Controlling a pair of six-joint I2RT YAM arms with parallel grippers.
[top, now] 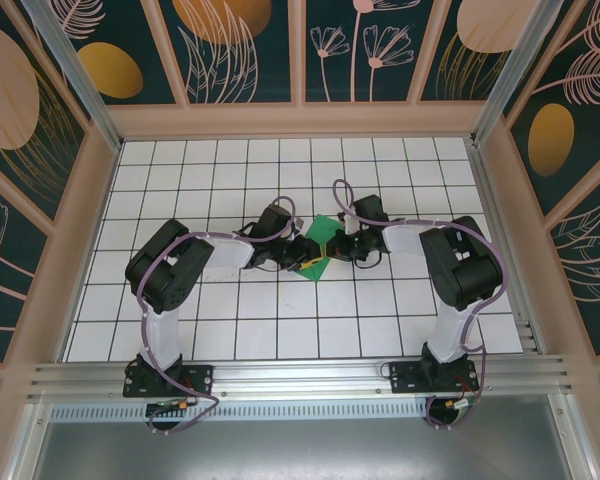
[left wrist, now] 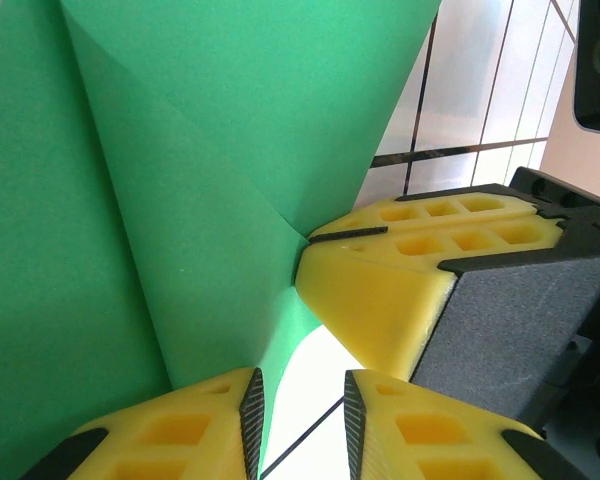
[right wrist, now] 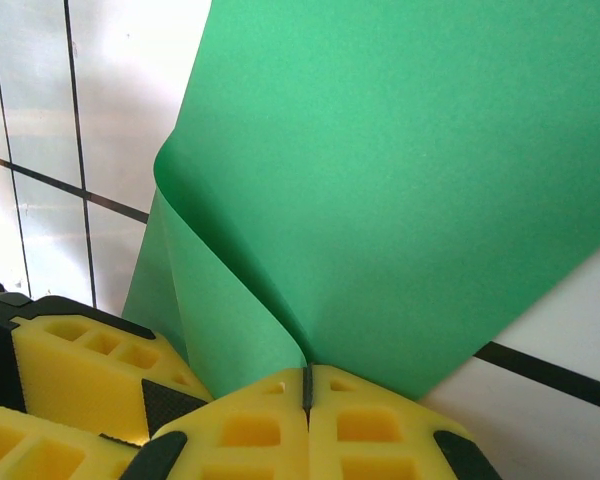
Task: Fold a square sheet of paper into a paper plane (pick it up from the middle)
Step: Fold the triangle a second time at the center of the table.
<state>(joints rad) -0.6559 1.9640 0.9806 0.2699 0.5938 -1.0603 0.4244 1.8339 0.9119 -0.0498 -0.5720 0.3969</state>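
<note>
**Left gripper point(top: 298, 256) part spread, paper point(top: 325, 230) mid-table, right gripper point(top: 338, 245) pinching it**

The left gripper is set low at the paper's left edge, reached in toward the middle of the table point(top: 230, 180). In the left wrist view its jaws are seen partly spread, with white table visible through the gap. A lower edge of the paper is run down into that gap along the left pad point(left wrist: 252, 405); no pinch is made there.

The paper is found at the table's centre, between the two grippers. It is curled up, with one flap bent over in a soft roll and a crease line seen across the green.

On the paper's right side the right gripper is pressed together on it, a bent part of the sheet clamped between the pads. The two grippers are placed just beside each other. Black grid lines are seen on the white table behind the paper.
</note>
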